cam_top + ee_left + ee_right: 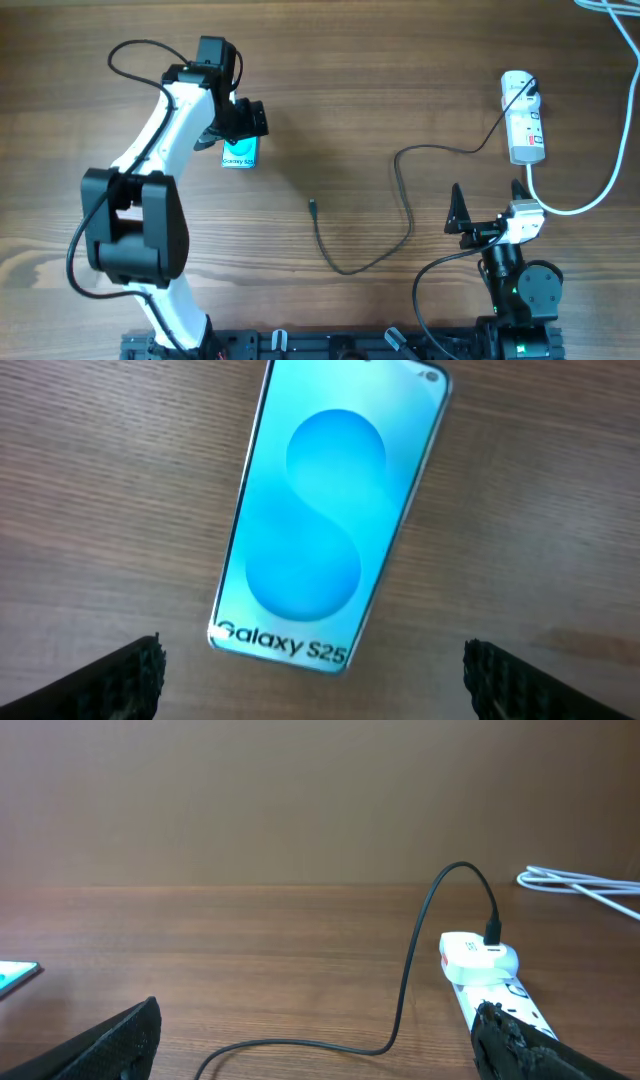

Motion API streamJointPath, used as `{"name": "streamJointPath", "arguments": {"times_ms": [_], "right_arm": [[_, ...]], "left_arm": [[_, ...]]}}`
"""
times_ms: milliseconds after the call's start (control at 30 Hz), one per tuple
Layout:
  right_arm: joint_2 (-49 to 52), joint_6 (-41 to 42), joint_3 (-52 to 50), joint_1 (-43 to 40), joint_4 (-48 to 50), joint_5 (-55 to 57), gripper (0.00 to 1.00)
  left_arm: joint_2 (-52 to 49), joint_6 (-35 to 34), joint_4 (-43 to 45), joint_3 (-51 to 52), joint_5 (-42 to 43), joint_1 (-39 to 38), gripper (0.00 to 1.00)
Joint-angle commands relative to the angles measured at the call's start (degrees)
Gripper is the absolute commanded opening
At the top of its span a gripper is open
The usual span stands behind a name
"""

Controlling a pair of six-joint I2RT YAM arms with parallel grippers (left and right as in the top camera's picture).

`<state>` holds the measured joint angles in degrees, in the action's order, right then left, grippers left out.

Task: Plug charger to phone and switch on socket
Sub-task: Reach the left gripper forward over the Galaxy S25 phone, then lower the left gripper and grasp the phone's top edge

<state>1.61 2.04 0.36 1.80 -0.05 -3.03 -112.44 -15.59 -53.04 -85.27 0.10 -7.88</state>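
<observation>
The phone (pixel 240 154) lies flat on the wooden table at the left, teal-blue screen up, with "Galaxy S25" text at its near end. My left gripper (pixel 241 128) hovers just above it, open and empty. In the left wrist view the phone (pixel 330 520) lies ahead of the spread fingers (pixel 315 680). The charger cable (pixel 408 215) runs from the white socket strip (pixel 524 130) and curls across the middle. Its loose tip (pixel 312 206) rests on the table. My right gripper (pixel 487 205) is open and empty, near the front right. The right wrist view shows the cable (pixel 405 990) and the socket (pixel 490 975).
A thick white cord (pixel 600 190) loops from the socket to the back right corner, and also shows in the right wrist view (pixel 580 880). The phone's edge shows at the far left of the right wrist view (pixel 15 975). The arm bases stand at the front edge.
</observation>
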Motion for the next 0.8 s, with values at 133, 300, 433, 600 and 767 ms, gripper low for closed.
{"name": "streamJointPath", "arguments": {"times_ms": [133,300,433,600,767], "right_arm": [[-0.3,-0.5,-0.1,0.3,0.1,-0.9,1.00],[-0.3,-0.5,-0.1,0.3,0.1,-0.9,1.00],[-0.3,-0.5,-0.1,0.3,0.1,-0.9,1.00],[-0.3,-0.5,-0.1,0.3,0.1,-0.9,1.00],[-0.3,-0.5,-0.1,0.3,0.1,-0.9,1.00]], "left_arm": [[-3.4,0.2,1.9,-0.9,-1.0,-0.2,1.00],[-6.6,0.2,2.7,-0.8,-1.0,-0.2,1.00],[-8.6,0.2,4.7,-0.8,-1.1,-0.2,1.00],[-9.4,0.2,6.0,-0.8,-1.1,-0.2,1.00],[-9.4,0.1,5.5,-0.8,-1.0,-0.3,0.92]]}}
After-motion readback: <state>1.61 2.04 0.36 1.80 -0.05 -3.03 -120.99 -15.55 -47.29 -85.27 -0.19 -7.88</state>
